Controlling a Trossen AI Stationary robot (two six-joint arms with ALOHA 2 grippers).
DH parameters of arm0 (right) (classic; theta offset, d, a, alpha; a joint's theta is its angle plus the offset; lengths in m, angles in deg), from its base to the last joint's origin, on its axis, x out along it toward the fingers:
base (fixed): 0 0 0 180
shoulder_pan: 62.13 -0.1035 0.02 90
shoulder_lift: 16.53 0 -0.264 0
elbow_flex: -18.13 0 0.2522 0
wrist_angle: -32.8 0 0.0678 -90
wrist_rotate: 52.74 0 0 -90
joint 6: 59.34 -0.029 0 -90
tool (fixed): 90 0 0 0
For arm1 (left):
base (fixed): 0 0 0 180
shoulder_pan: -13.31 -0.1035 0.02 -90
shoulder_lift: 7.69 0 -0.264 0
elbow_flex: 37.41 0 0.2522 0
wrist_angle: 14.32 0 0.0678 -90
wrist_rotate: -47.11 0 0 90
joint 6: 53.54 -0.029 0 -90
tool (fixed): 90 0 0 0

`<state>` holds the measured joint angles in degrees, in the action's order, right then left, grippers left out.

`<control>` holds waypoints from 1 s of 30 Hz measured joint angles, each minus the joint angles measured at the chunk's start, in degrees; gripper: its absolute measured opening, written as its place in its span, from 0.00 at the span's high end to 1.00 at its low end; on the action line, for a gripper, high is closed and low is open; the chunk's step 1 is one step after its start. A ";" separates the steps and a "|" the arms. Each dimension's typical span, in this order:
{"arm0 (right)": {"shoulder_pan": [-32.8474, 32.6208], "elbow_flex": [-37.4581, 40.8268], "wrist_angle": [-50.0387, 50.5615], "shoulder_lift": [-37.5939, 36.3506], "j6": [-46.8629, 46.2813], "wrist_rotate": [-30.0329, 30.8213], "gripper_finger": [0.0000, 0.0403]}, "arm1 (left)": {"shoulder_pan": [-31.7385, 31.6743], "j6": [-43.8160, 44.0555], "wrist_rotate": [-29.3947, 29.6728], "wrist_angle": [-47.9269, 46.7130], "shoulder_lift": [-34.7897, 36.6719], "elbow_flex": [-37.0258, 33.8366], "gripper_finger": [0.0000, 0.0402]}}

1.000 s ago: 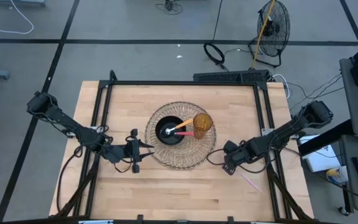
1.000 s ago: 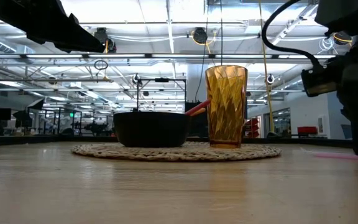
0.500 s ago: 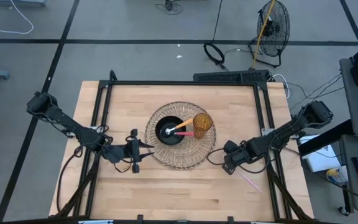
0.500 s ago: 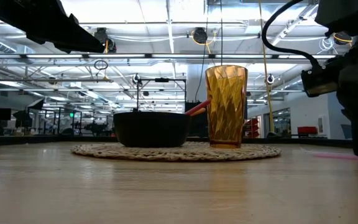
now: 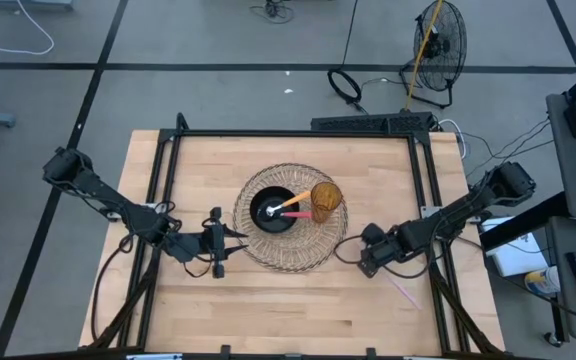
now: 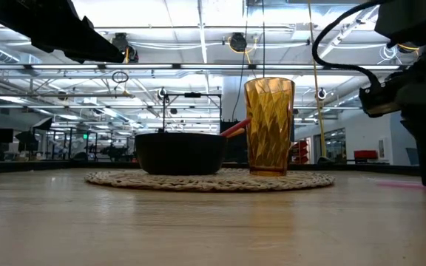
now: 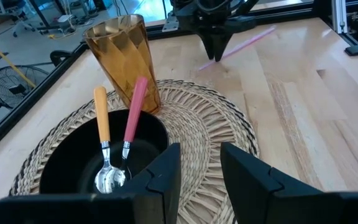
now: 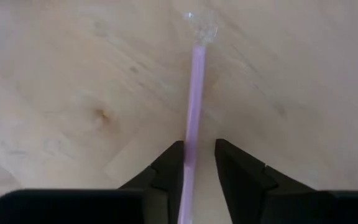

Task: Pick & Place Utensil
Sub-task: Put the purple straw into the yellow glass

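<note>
1. Utensil (image 8: 194, 93), a thin purple-handled piece, lay flat on the table (image 5: 268, 300), well apart from the woven mat (image 5: 290, 218) on the right arm's side.
2. Its long axis ran diagonally, the near end toward the mat and the far end toward the table's front right corner; which end was the head was too blurred to tell.
3. The right gripper (image 8: 197, 163) sat low over it, fingers slightly apart with the handle between them, not clearly clamped.
4. The step looked like the grasp; next it probably needed to close, lift, and carry to the black bowl (image 7: 98, 162) on the mat.
5. The left gripper (image 7: 199, 168) waited beside the mat, fingers apart and empty.
</note>
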<state>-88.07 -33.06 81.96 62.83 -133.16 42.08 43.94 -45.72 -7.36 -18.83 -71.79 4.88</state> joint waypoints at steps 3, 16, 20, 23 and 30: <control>-0.01 0.04 3.04 -0.01 -3.17 -0.15 0.83 | 0.00 0.00 -0.01 -0.02 -0.02 0.00 0.70; 0.49 0.07 4.06 -0.27 -3.24 -4.91 0.89 | 0.02 -0.11 -0.02 -0.02 -0.02 0.00 0.70; 0.66 0.07 5.25 -0.27 -4.37 -4.97 0.90 | 0.02 -0.13 -0.02 -0.02 -0.02 0.00 0.70; 0.90 0.07 6.59 -0.25 -4.90 -5.22 0.94 | 0.02 -0.13 -0.02 -0.02 -0.02 0.00 0.70; 0.88 0.07 7.16 -0.29 -4.33 -5.69 0.99 | 0.00 -0.49 -0.02 -0.02 -0.02 0.00 0.70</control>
<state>-87.19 -33.00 89.11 62.54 -137.49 36.40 43.94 -46.21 -7.38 -18.85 -71.81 4.88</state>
